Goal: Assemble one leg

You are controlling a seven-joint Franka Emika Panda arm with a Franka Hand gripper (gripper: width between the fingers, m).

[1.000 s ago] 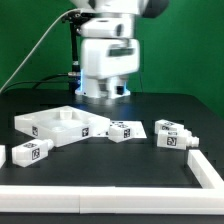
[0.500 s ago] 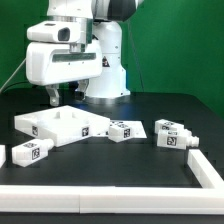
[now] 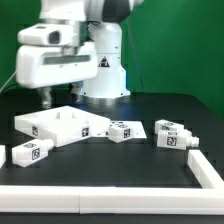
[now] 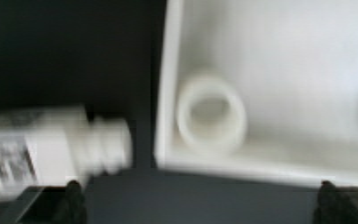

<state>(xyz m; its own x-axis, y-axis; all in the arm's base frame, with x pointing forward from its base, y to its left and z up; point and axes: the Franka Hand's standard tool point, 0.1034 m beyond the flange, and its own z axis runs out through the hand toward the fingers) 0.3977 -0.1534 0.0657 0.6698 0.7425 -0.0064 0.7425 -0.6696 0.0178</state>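
Note:
Several white legs with tag markers lie on the black table: one at the front left [image 3: 30, 153], one in the middle [image 3: 120, 130] and two at the exterior view's right [image 3: 172, 139]. The large flat white square piece [image 3: 60, 125] lies left of centre. My gripper [image 3: 60, 96] hangs open and empty above that piece's rear left part. The wrist view is blurred. It shows one leg [image 4: 43, 150] beside the square piece [image 4: 274, 90], which has a round recess [image 4: 211, 105]. Both dark fingertips [image 4: 55, 205] stand wide apart, and the gripper [image 4: 202, 205] has nothing between them.
A low white wall [image 3: 60, 200] runs along the table's front edge, and a white bar [image 3: 205, 170] stands at the front right. The robot's white base [image 3: 105, 75] stands at the back behind the parts.
The arm has swung from the centre rear to the exterior view's left. In the last half second it went a little further left. The parts on the table have not moved.

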